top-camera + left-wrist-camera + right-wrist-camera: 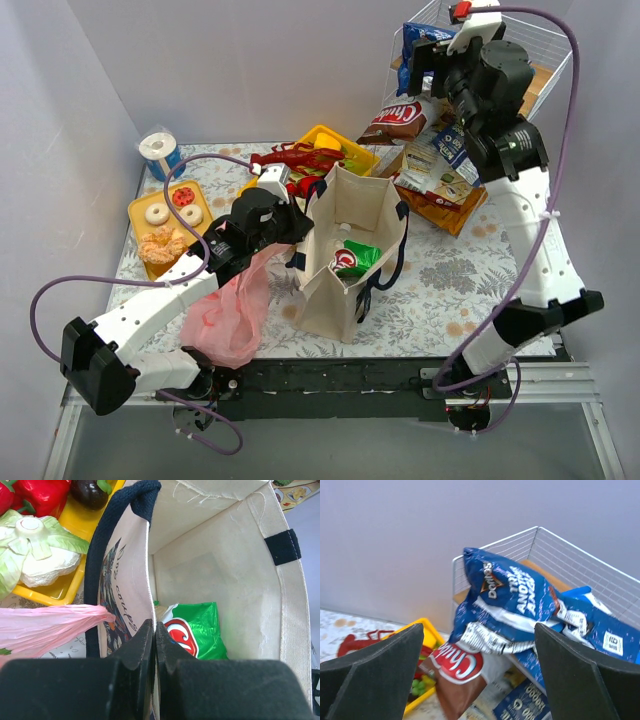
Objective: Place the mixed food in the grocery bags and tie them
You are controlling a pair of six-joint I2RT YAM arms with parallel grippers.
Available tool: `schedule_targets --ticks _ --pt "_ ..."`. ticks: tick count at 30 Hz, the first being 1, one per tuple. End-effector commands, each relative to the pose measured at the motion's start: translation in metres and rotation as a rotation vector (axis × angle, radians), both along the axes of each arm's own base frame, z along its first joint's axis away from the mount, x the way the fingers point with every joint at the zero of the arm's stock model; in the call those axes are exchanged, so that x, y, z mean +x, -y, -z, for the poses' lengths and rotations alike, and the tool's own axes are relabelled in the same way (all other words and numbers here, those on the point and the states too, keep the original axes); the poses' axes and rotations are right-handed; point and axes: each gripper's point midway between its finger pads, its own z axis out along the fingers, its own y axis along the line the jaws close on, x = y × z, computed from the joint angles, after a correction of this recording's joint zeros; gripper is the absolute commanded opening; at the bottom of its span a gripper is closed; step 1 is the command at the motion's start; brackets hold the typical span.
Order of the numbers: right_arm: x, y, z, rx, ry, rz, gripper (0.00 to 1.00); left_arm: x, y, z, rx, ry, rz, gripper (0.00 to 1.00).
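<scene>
The beige canvas tote (340, 270) stands open mid-table with a green snack packet (355, 260) inside. My left gripper (300, 228) is shut on the tote's left rim; in the left wrist view the gripper (154, 626) pinches the wall edge beside the navy strap (97, 555), with the green packet (197, 630) below. The pink plastic bag (235, 310) lies limp left of the tote. My right gripper (428, 70) is open and empty, raised at the wire basket (570, 555), facing a blue packet (515, 595) and a brown-and-red packet (455, 670).
A yellow tray (355, 150) with toy vegetables and a red lobster (295, 157) sits behind the tote. Another yellow tray (140, 210) with donuts is at the left, near the paper roll (160, 152). Snack packets (440, 165) pile on the table at the right.
</scene>
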Motion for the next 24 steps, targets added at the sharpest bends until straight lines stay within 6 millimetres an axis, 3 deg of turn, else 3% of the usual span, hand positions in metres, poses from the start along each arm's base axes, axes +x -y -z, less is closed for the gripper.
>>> schedule_targets --ticks 1,5,12,15,20,21,22,24 --pt "0.039 0.015 -0.006 -0.090 0.068 0.008 0.99 -0.002 -0.006 -0.024 -0.027 0.052 -0.011 0.00" --pt "0.061 0.039 -0.003 -0.126 0.078 0.054 0.99 -0.007 -0.010 -0.026 -0.043 0.044 -0.022 0.00" --pt "0.088 0.051 0.012 -0.154 0.064 0.044 0.98 -0.015 -0.015 -0.027 -0.036 0.036 -0.018 0.00" --pt "0.093 0.046 0.017 -0.160 0.062 0.009 0.78 -0.018 -0.018 -0.027 -0.030 0.032 -0.019 0.00" --pt "0.096 0.042 0.015 -0.140 0.076 -0.010 0.57 -0.020 -0.023 -0.026 -0.031 0.026 -0.032 0.00" --pt "0.095 0.041 0.012 -0.135 0.085 -0.013 0.50 -0.020 -0.023 -0.026 -0.032 0.024 -0.036 0.00" --pt "0.096 0.041 0.009 -0.128 0.096 -0.011 0.35 -0.021 -0.024 -0.026 -0.035 0.024 -0.037 0.00" --pt "0.096 0.041 0.005 -0.121 0.108 -0.011 0.28 -0.021 -0.024 -0.026 -0.036 0.021 -0.039 0.00"
